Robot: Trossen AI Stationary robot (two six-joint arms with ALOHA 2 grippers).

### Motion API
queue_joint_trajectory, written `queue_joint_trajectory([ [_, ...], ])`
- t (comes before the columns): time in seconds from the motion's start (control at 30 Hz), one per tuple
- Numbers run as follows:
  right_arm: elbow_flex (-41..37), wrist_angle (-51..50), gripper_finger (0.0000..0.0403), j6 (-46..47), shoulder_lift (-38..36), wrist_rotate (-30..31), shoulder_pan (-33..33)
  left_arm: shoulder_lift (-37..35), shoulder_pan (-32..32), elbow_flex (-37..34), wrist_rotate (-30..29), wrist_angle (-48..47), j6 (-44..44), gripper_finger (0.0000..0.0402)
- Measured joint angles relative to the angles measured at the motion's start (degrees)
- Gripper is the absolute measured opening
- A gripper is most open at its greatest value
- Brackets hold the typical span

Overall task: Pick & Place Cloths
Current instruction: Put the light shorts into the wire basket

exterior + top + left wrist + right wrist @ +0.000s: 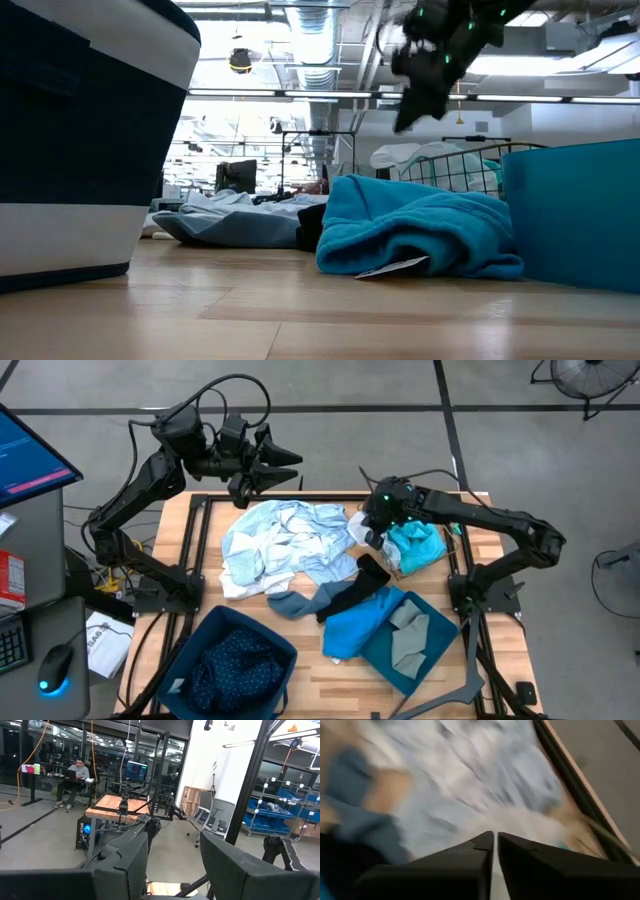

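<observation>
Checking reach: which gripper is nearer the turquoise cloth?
Right. The right gripper is above the table just beside the turquoise cloth; the left gripper is raised past the table's far edge, well away.

Wooden table [310, 665] with scattered cloths [285, 545], 2 teal bins [228, 660] and a wire basket [452, 540]

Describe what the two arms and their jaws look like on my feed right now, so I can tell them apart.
Both arms are dark, jointed and matte. The left arm carries looping black cables over its wrist and ends in the left gripper, with blocky, pointed black jaws. The right arm shows small green lights at its wrist; the right gripper has flat, wedge-shaped black jaws.
</observation>
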Motion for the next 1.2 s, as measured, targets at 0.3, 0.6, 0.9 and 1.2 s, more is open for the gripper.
queue_joint_trajectory([
  [0.3, 2.53, -0.07, 0.0198, -6.37, 1.08, 2.63, 6.16, 0.00, 0.00, 0.00, 0.00, 0.00, -0.02, 0.0163],
  [0.6, 2.47, -0.02, 0.0392, -9.63, 12.38, 19.49, 9.21, 0.00, -0.17, 0.00, 0.00, -0.57, -0.48, 0.0163],
  [0.9, 5.77, -5.66, 0.0256, -8.76, 16.66, 35.61, 11.45, 0.00, -0.17, 0.00, -0.02, -1.03, -0.40, 0.0163],
  [1.2, 8.05, -9.65, 0.0011, -5.16, 13.15, 38.78, 10.25, 0.00, -0.17, 0.00, -0.02, -1.18, -0.02, 0.0163],
])
